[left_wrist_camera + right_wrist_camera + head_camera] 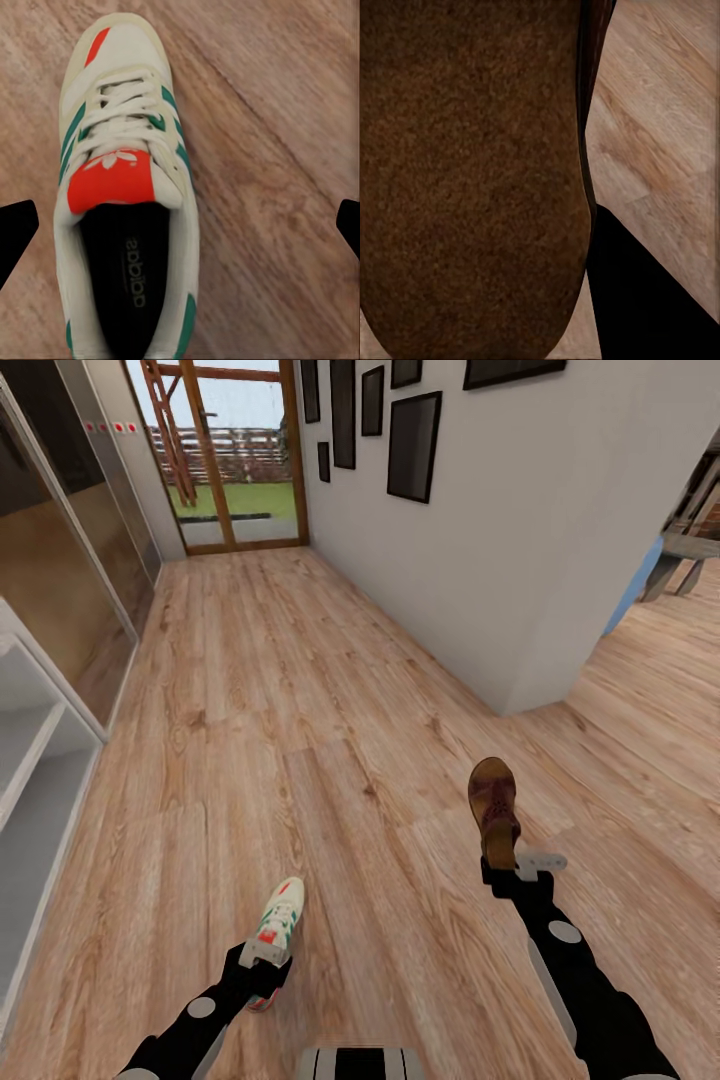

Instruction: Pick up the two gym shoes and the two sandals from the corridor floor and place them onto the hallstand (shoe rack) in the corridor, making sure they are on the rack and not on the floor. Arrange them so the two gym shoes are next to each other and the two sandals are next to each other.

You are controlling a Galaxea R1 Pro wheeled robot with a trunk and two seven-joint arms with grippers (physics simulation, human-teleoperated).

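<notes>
Left of the head view, the pale hallstand (30,800) runs along the wall; its visible shelf and bench surfaces hold no shoes. Corridor floor (300,690) stretches open from the robot to a glazed door (225,450) at the far end, bounded on the right by a white wall (480,560) hung with dark picture frames (413,445); past that wall's corner the floor opens rightward into another room.

Count in sight: one gym shoe, one sandal.

Gym shoe (276,930) sits at the left gripper (262,972), toe pointing down the corridor. In the left wrist view the gym shoe (124,195) lies between the two dark fingertips (15,232), which stand wide apart; the shoe's side is close to one, contact not certain.

Sandal (493,805) is held up off the floor at the right gripper (512,872), sole facing the right wrist camera; sandal (472,172) with one dark finger (637,300) beside it. Fingers appear clamped on its heel end.
</notes>
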